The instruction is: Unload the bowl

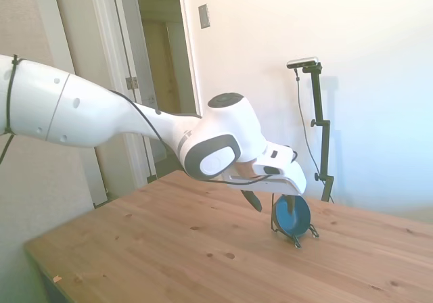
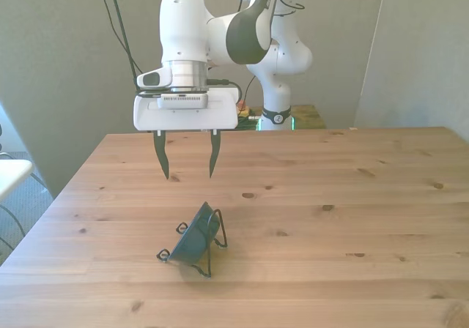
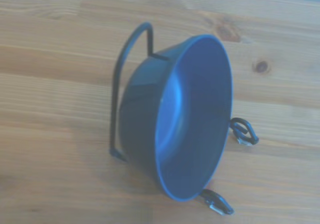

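- The claw (image 2: 189, 176) hangs above the table (image 2: 352, 211), fingers apart, pointing down, gripping nothing.
- The bowl (image 2: 194, 236) stands on edge, tilted, in a thin black wire stand (image 2: 217, 229), below the claw and clear of it, toward the table's near edge in the front view.
- In the wrist view, the bowl's (image 3: 185, 119) blue inside shows.

No legible text, label, brand mark, number or sign is found in any of the three views.
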`<state>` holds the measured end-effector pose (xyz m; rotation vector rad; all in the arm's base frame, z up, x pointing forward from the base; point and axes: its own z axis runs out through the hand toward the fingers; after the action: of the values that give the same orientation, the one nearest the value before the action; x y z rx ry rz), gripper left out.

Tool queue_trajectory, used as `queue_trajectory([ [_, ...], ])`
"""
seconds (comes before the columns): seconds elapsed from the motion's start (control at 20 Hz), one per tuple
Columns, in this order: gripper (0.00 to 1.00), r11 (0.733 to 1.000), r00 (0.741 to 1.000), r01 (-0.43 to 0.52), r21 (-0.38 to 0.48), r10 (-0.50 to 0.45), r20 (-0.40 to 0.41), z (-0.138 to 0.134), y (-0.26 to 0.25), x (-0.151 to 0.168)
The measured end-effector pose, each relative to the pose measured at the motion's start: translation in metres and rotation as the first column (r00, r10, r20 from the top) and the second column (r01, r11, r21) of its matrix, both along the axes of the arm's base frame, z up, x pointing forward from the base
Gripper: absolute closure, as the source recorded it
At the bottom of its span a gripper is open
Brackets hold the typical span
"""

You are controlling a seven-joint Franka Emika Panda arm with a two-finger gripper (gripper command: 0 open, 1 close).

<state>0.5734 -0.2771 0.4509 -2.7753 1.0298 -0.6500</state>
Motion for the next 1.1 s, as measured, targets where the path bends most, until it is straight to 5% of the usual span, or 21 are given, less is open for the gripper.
queue_trajectory([
  [0.3, 0.00, 0.999, 0.999, -0.039, -0.002, 0.039, 0.007, -0.005, -0.005, 0.016],
  [0.8, 0.00, 0.966, 0.966, -0.255, 0.044, 0.252, 0.052, -0.037, 0.020, 0.046],
  [0.85, 1.00, 0.962, 0.962, -0.269, 0.042, 0.267, 0.063, -0.037, 0.021, 0.047],
  [1.1, 1.00, 0.949, 0.939, -0.314, 0.021, 0.307, 0.155, -0.035, 0.023, 0.046],
])
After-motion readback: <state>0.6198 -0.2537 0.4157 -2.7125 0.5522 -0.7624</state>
